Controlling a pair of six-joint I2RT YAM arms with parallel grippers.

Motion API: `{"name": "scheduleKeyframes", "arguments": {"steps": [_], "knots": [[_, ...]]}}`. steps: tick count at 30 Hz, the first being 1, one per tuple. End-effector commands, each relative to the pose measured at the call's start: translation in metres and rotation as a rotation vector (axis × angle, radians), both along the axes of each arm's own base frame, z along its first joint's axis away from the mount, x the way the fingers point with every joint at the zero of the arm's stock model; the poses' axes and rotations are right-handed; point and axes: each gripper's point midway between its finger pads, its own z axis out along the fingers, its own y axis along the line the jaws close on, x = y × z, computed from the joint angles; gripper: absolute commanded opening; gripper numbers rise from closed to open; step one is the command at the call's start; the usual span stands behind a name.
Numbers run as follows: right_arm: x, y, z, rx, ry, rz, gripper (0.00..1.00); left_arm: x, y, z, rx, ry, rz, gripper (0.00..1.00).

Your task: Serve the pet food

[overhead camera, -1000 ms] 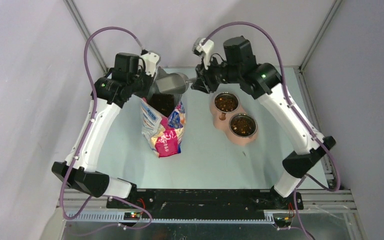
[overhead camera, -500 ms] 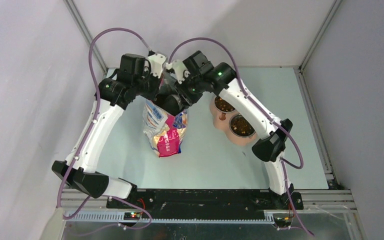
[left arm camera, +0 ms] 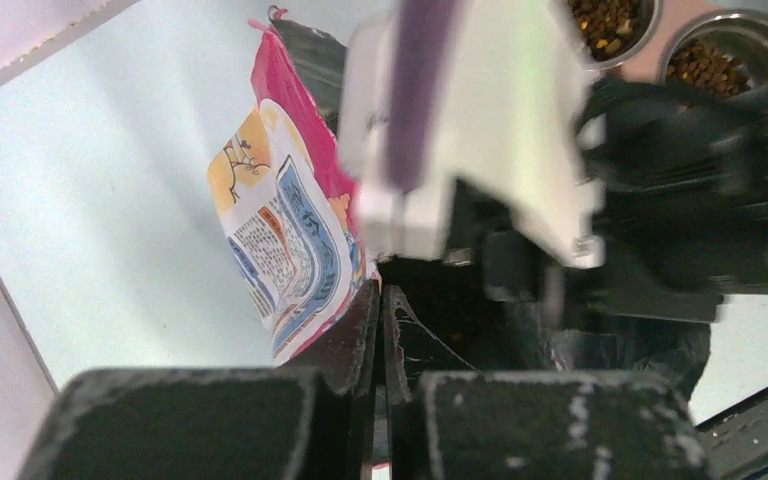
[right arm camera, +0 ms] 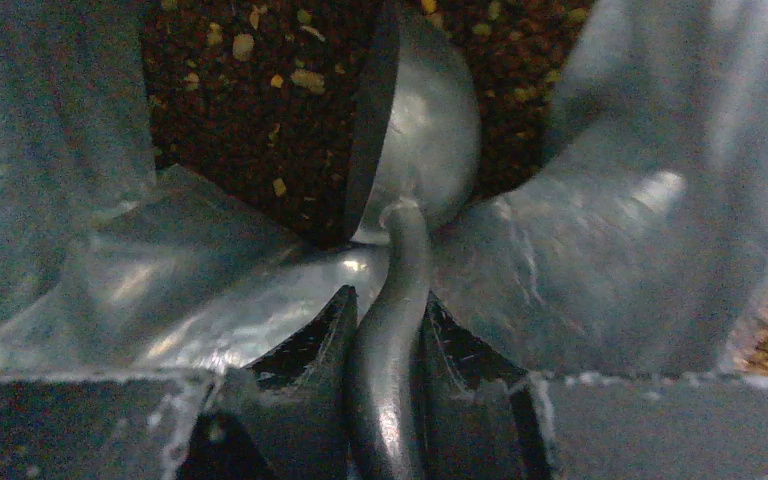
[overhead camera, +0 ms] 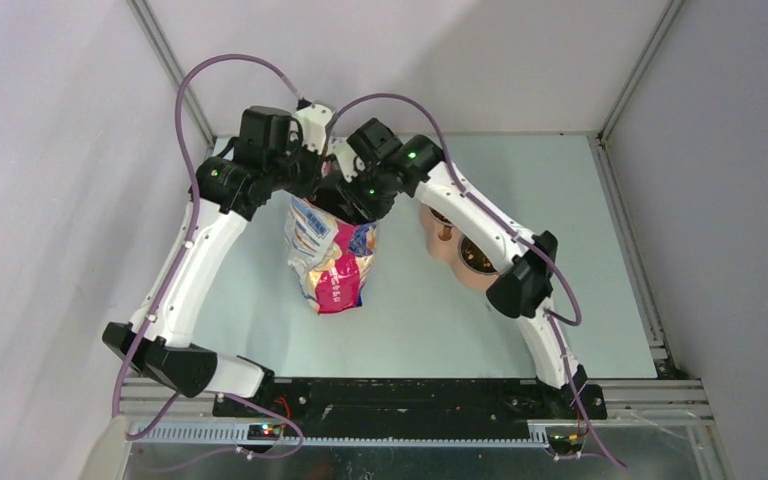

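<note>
**Scoop Inside the Bag**

The left gripper [left arm camera: 381,296] was pinched shut on the rim of the bag [overhead camera: 332,265]. Inside the bag lay the pet food [right arm camera: 230,110]. The scoop [right arm camera: 420,130] stood on edge at its surface, handle clamped in the right gripper [right arm camera: 386,322].

— How is the overhead view looking?
— Soft, even light is falling on the pale green counter [overhead camera: 430,320]; shadows are barely showing.
— And the wrist views?
— The left is blurring the white arm housing [left arm camera: 500,130] near the lens. The right is sitting dim: glare is flashing off the grey metal scoop [right arm camera: 425,130] and the silvery foil-lined bag [right arm camera: 600,220], and the dark brown kibble pellets [right arm camera: 250,110] are sinking into shadow.
</note>
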Motion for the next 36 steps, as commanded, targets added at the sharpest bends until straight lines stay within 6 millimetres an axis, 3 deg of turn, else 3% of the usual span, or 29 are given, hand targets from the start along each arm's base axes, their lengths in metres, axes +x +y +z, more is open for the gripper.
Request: {"name": "scheduleKeyframes", "arguments": {"steps": [1, 2, 4, 10, 14, 21, 31, 36], "knots": [[-0.007, -0.019, -0.057, -0.203, 0.086, 0.0, 0.0, -0.009, -0.006, 0.032, -0.038, -0.078, -0.044, 0.12], [-0.007, -0.019, -0.06, -0.21, 0.084, 0.011, 0.0, -0.011, -0.003, 0.03, -0.023, -0.076, -0.036, 0.21], [-0.009, -0.016, -0.069, -0.222, 0.101, 0.03, 0.0, -0.016, 0.005, 0.029, 0.001, -0.084, -0.026, 0.31], [-0.049, -0.002, -0.083, -0.204, 0.233, 0.19, 0.0, -0.032, 0.024, 0.023, 0.062, -0.118, -0.013, 0.37], [-0.073, 0.009, -0.073, -0.122, 0.321, 0.281, 0.0, -0.038, 0.037, 0.019, 0.083, -0.121, 0.022, 0.38], [-0.104, 0.017, -0.034, 0.032, 0.42, 0.373, 0.0, -0.036, 0.048, 0.019, 0.062, -0.123, 0.066, 0.38], [-0.098, 0.018, 0.028, 0.188, 0.351, 0.336, 0.0, -0.035, 0.054, 0.022, 0.051, -0.132, 0.09, 0.39], [-0.073, 0.006, 0.05, 0.175, 0.191, 0.231, 0.0, -0.037, 0.058, 0.025, 0.059, -0.14, 0.094, 0.41]]}}
